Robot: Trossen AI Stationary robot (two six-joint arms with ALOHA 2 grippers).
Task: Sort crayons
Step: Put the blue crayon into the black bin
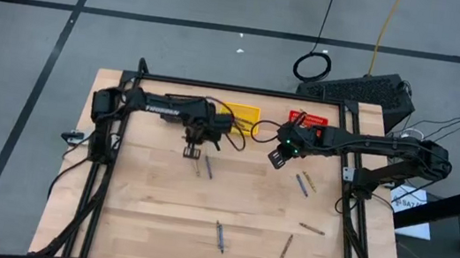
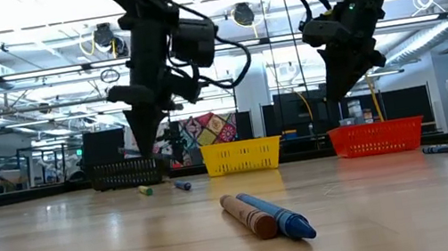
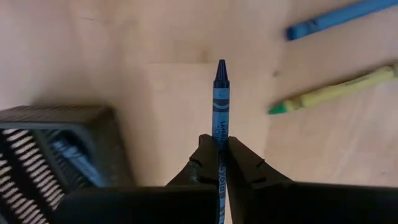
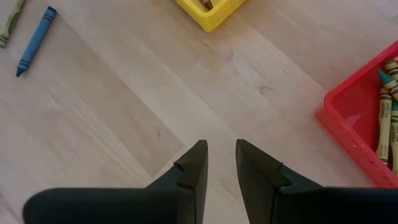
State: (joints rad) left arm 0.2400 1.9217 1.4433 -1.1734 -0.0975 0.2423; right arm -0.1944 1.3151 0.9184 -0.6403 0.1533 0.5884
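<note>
Beside the black bin (image 3: 56, 149), left claw (image 3: 220, 163) grips a blue crayon (image 3: 221, 99).

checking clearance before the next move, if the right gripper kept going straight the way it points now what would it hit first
The right gripper, fingers open and empty, points down at the table. Bare wood lies straight ahead, so it would likely meet the tabletop first. The red bin and yellow bin sit off to the sides, though depth is hard to judge.

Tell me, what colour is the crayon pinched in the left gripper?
Blue: the thin wax crayon in the left gripper shows best in the left wrist view.
</note>
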